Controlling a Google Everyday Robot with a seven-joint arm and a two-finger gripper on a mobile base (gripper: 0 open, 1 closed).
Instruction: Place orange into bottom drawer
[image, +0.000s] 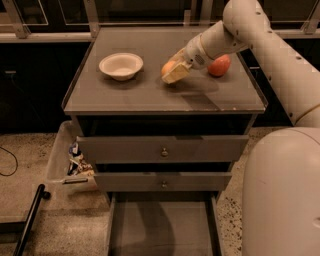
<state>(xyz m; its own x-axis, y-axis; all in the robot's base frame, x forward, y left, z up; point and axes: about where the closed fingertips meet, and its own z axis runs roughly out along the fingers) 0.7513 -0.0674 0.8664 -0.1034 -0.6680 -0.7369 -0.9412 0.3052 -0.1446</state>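
Note:
The orange (167, 66) is held, just lifting off the cabinet top, just right of its middle, half hidden by my gripper (174, 71). The gripper comes in from the upper right and is closed on the orange, with its pale tip in front of the fruit. The red-orange apple (219, 65) lies behind the arm's wrist to the right. The bottom drawer (161, 225) is pulled out at the foot of the cabinet, a shallow grey tray with nothing showing in it.
A white bowl (121, 65) stands on the left of the cabinet top (130, 97). Two shut drawers with brass knobs (164, 151) sit above the open one. A plastic bin with packets (75, 162) stands left of the cabinet. My robot body (282, 195) fills the lower right.

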